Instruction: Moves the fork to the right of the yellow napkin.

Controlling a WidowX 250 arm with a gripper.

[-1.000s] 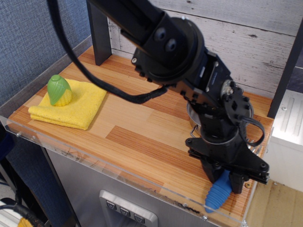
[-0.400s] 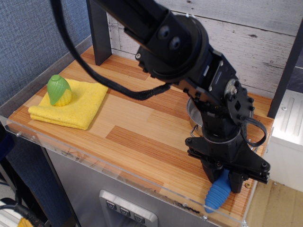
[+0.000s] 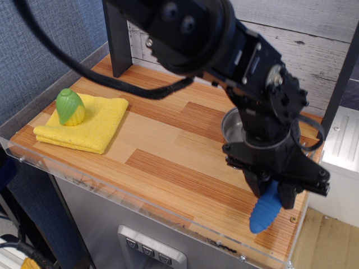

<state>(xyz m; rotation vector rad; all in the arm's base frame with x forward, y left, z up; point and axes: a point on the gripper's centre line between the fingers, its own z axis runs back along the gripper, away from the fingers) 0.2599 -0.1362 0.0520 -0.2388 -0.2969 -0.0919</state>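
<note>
I see the jaws clamped on the fork (image 3: 265,210) at the bench's (image 3: 168,162) front right corner, its blue handle hanging down. The yellow napkin (image 3: 92,124) lies far left under toy corn (image 3: 69,106).

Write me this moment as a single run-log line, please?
gripper: shut on fork | fork: held, tilted, near table's right front corner | yellow napkin: far left, toy corn on it | placement: not yet done
</note>
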